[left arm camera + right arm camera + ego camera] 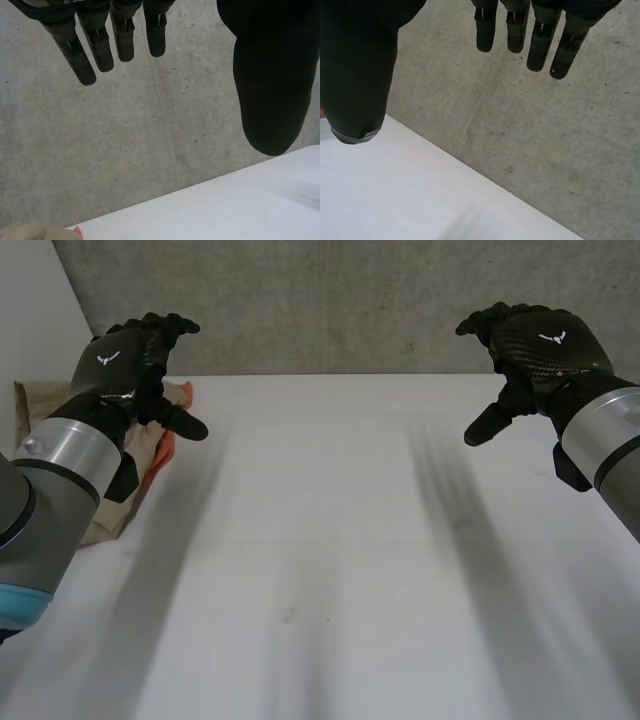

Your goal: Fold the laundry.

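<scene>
Table [330, 570] open across middle; laundry heap [165, 450] at left edge; wall [350, 300] behind

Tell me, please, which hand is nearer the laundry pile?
Left. The left hand hovers right beside the laundry pile; the right hand is far across the table.

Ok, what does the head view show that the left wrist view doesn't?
Extra in the head view: the right hand, open and raised over the far right of the white table, and most of the beige and orange laundry heaped at the table's far left corner, partly under the left hand. Extra in the left wrist view: that hand's palm side, fingers straight, thumb apart, nothing between them. Shared: the left hand, the table, the concrete wall and a bit of the laundry.
</scene>
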Robot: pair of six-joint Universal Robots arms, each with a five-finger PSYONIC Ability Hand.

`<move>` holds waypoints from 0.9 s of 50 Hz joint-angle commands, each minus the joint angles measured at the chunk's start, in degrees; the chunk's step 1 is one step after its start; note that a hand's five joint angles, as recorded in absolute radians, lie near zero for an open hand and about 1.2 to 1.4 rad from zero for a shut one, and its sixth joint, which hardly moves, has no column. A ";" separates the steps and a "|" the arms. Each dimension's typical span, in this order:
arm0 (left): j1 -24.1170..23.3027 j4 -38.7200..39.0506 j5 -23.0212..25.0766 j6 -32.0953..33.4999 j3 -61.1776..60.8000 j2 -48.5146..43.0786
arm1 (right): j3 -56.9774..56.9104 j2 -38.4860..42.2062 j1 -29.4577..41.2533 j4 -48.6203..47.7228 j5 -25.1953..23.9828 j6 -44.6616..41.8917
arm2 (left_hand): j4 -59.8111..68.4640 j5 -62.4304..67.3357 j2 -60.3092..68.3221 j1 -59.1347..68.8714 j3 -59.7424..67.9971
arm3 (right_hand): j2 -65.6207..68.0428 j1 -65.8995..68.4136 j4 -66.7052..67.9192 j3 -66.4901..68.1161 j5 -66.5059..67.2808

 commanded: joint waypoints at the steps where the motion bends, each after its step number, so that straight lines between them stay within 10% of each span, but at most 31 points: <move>1: 0.21 0.37 0.08 -0.01 0.41 -0.58 | 0.06 0.18 -0.12 -0.02 -0.25 -0.19 | -5.30 -4.96 -5.30 -5.33 -5.25 | -5.03 -2.95 -5.66 -5.72 -5.10; 16: 0.91 -4.29 -0.71 15.27 7.00 -7.60 | 0.32 0.26 -0.04 -0.29 -0.25 -0.89 | -5.63 -5.30 -5.63 -5.67 -5.58 | -5.03 -2.95 -5.66 -5.72 -5.10; 36: 20.86 -1.13 -0.36 32.85 23.87 -40.21 | 0.94 3.07 0.05 -0.37 -0.25 -1.24 | -4.46 -4.12 -4.46 -4.50 -4.41 | -5.03 -2.95 -5.66 -5.72 -5.10; 43: 22.27 3.09 -0.89 38.40 26.34 -43.91 | 0.94 3.60 0.05 -0.37 -0.25 -1.42 | 62.03 62.37 62.03 62.00 62.08 | -5.03 -2.95 -5.66 -5.72 -5.10; 45: 21.31 3.97 -1.41 38.14 25.46 -42.25 | 1.03 3.60 0.05 -0.37 -0.25 -2.03 | 64.15 64.49 64.15 64.11 64.20 | -5.03 -2.95 -5.66 -5.72 -5.10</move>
